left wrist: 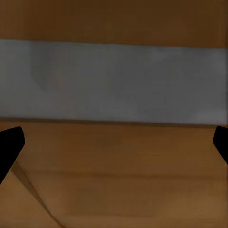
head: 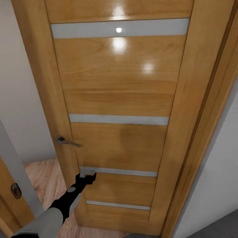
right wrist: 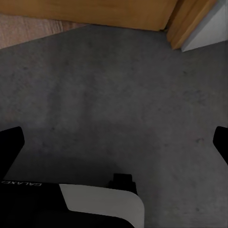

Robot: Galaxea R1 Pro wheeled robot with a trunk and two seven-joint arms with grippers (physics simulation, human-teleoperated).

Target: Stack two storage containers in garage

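Left gripper (head: 88, 174) presses against the door (head: 119, 99) (jaws spread, empty); right gripper (right wrist: 114, 142), released, hangs over the floor (right wrist: 118, 95).

- Door (head: 122, 99): glossy honey-orange wood with visible grain, crossed by pale grey horizontal strips (head: 119, 28); white light spots reflected near the top.
- Door frame (head: 201, 132): same orange-brown wood.
- Door handle (head: 67, 141): dull silver-grey metal.
- Walls (head: 19, 99): plain off-white.
- Plank floor (head: 46, 178): light reddish-brown wood grain.
- Concrete floor (right wrist: 118, 104): dark grey, faintly speckled.
- Left arm (head: 49, 218): light grey sleeve, black forearm; left gripper (head: 87, 174) black with a grey tip.
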